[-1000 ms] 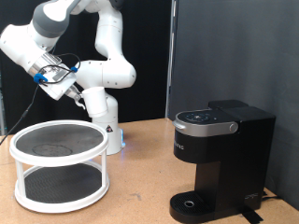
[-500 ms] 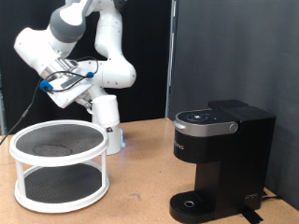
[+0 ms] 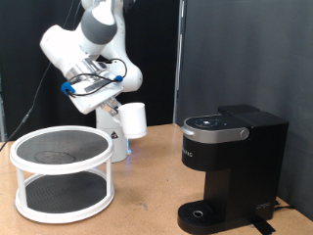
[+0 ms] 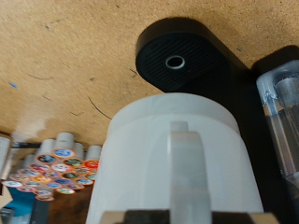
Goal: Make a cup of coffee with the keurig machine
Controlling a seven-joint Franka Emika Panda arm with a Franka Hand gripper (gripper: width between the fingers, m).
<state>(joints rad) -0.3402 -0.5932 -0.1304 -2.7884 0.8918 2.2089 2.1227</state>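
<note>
My gripper (image 3: 121, 110) is shut on the cup (image 3: 133, 119), a small white mug, and holds it in the air above the table. The cup hangs to the exterior view's left of the keurig machine (image 3: 230, 166), at about the height of its top panel. The machine's lid is closed and its round drip base (image 3: 203, 213) is bare. In the wrist view the cup (image 4: 177, 149) fills the picture with its handle (image 4: 184, 163) facing the camera. The black drip base (image 4: 182, 58) lies beyond it. My fingers show along the bottom edge there.
A white two-tier round mesh stand (image 3: 61, 171) stands at the exterior view's left on the wooden table (image 3: 147, 201). The wrist view shows a row of coffee pods (image 4: 51, 168) and the machine's clear water tank (image 4: 280, 103).
The arm has swung towards the exterior view's right. The cup is now closer to the machine.
</note>
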